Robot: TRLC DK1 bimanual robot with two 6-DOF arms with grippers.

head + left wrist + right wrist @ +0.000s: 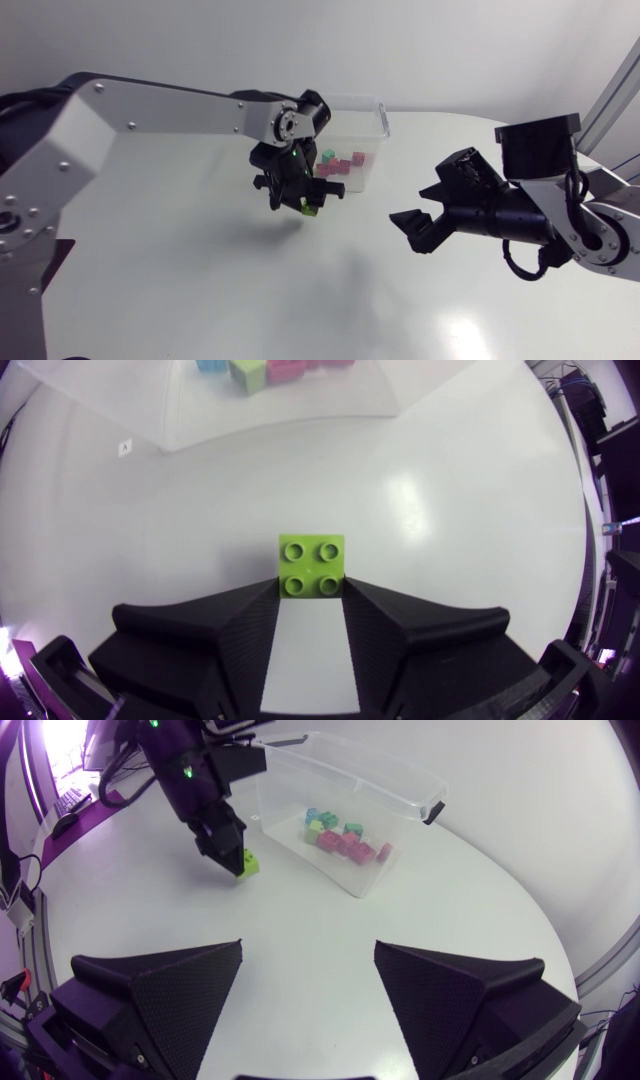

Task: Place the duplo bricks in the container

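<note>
Since the green brick [311,565] still has to go in, the left gripper [311,588] clamps it between both fingertips, seemingly just above the table [200,300] beside the clear container [400,790], where other bricks [345,842] already lie. The right gripper [309,950] hangs well apart, spread wide and empty, likely to keep clear.

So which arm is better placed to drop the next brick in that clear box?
Left. The left gripper grips the lime brick near the container; the right gripper is open, empty and farther away.
</note>
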